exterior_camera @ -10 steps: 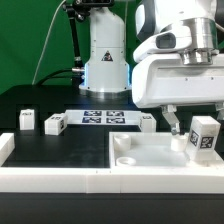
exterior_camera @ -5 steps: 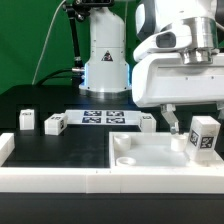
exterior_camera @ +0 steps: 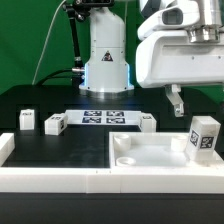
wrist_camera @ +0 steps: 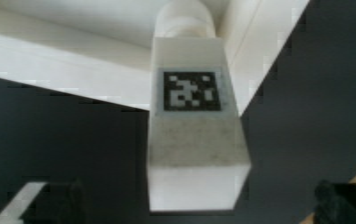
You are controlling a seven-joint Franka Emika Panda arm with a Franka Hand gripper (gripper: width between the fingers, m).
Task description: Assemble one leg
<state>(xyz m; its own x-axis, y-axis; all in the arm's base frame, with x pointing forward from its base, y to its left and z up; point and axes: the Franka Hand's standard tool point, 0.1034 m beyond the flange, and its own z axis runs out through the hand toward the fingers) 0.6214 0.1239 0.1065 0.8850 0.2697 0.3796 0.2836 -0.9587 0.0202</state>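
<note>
One leg [exterior_camera: 204, 137], a white post with a marker tag, stands upright at the right corner of the large white panel [exterior_camera: 150, 158]. My gripper [exterior_camera: 203, 104] is above it, open and empty, with only one finger [exterior_camera: 177, 101] showing in the exterior view. In the wrist view the leg [wrist_camera: 196, 120] lies between my spread fingertips [wrist_camera: 29, 202] with a gap on each side, and the gripper [wrist_camera: 193, 206] touches nothing. Three more legs lie on the black table: two at the exterior view's left [exterior_camera: 26, 121] [exterior_camera: 55, 123] and one in the middle [exterior_camera: 148, 122].
The marker board [exterior_camera: 100, 118] lies flat behind the panel. The robot base [exterior_camera: 105, 62] stands at the back centre. A white rail [exterior_camera: 50, 180] runs along the front edge, with a raised end at the exterior view's left [exterior_camera: 5, 148].
My gripper has risen straight up off the leg. The leg stays upright on the panel's corner. Nothing else has moved.
</note>
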